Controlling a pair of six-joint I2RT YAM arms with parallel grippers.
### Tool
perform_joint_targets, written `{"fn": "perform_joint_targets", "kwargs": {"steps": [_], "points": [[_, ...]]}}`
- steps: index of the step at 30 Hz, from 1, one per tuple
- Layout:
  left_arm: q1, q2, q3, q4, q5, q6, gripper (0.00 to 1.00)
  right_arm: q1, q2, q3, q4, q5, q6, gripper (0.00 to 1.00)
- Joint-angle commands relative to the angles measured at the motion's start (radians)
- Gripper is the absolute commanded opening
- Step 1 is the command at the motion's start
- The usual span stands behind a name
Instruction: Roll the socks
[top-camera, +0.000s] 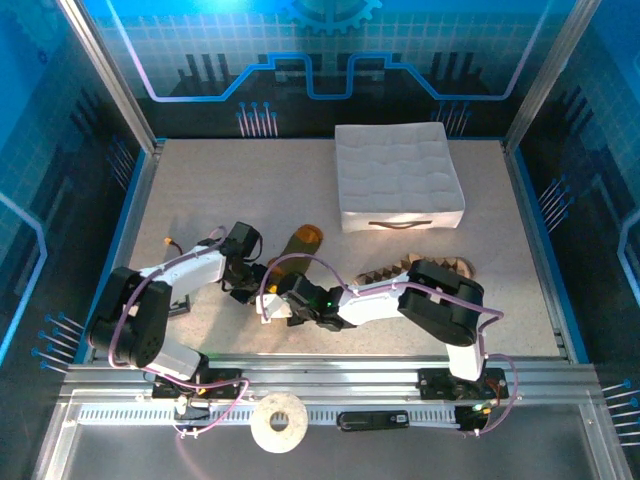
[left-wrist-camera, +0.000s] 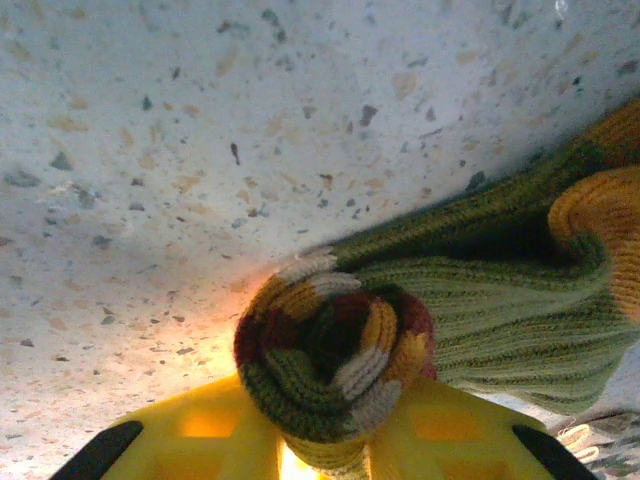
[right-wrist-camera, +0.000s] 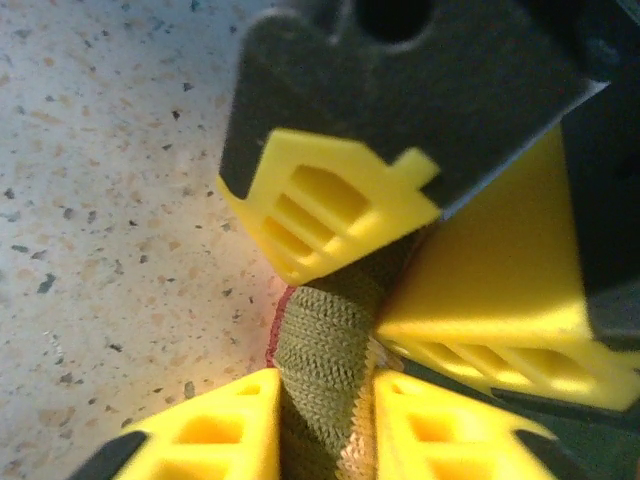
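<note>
Nearest me, at the bottom edge of the top view, a white tape roll (top-camera: 279, 423) and a flat black device (top-camera: 372, 420) lie on the metal rail by the arm bases. Neither is in the way.

On the speckled table (top-camera: 220, 190) I count two socks, one box and two arms. The olive sock (top-camera: 303, 242) lies just left of centre with its orange toe pointing to the upper part of the frame. The argyle sock (top-camera: 385, 270) lies to its right, and the right arm's forearm crosses over it and hides its middle. Farthest back, upper right of centre, sits the white quilted box (top-camera: 398, 175), well apart from both socks.

Both arms are folded low over the table and meet at the near end of the olive sock. The left arm reaches in from the lower left. The right arm bends at its elbow in the lower right and stretches leftward.

From the right wrist, the right gripper (right-wrist-camera: 325, 430) has its yellow fingers (right-wrist-camera: 210, 435) pressed on either side of the olive knit. The left gripper's own pair bite the same strip just above.

From the left wrist, the left gripper (left-wrist-camera: 320, 450) pinches the sock's striped cuff, which is curled into a tight roll at the bottom centre. The rest of the sock trails off to the right edge.
</note>
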Motion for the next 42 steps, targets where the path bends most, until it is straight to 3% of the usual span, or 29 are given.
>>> {"fn": "perform_joint_targets", "kwargs": {"steps": [1, 4, 9, 12, 16, 26, 35, 42], "points": [[0.012, -0.015, -0.01, -0.09, -0.026, 0.016, 0.28, -0.036, 0.04, 0.0, -0.103, 0.011, 0.069, 0.15], [0.041, -0.066, 0.002, -0.096, -0.013, 0.006, 0.38, -0.057, 0.033, 0.003, -0.173, -0.103, 0.125, 0.01], [0.107, -0.171, -0.012, -0.062, 0.009, -0.061, 0.62, -0.11, 0.029, 0.006, -0.24, -0.335, 0.244, 0.0], [0.133, -0.228, -0.036, -0.02, 0.016, -0.113, 0.69, -0.142, 0.034, 0.002, -0.253, -0.448, 0.298, 0.0], [0.138, -0.264, -0.046, -0.005, 0.028, -0.132, 0.69, -0.193, 0.06, 0.022, -0.29, -0.576, 0.373, 0.0], [0.082, -0.251, -0.111, 0.108, 0.067, -0.174, 0.57, -0.348, 0.182, 0.126, -0.408, -0.857, 0.559, 0.0], [0.025, -0.158, -0.133, 0.219, 0.04, -0.192, 0.55, -0.441, 0.299, 0.246, -0.532, -0.986, 0.724, 0.0], [0.014, -0.082, -0.154, 0.252, 0.0, -0.171, 0.47, -0.443, 0.327, 0.29, -0.568, -1.017, 0.749, 0.0]]}}
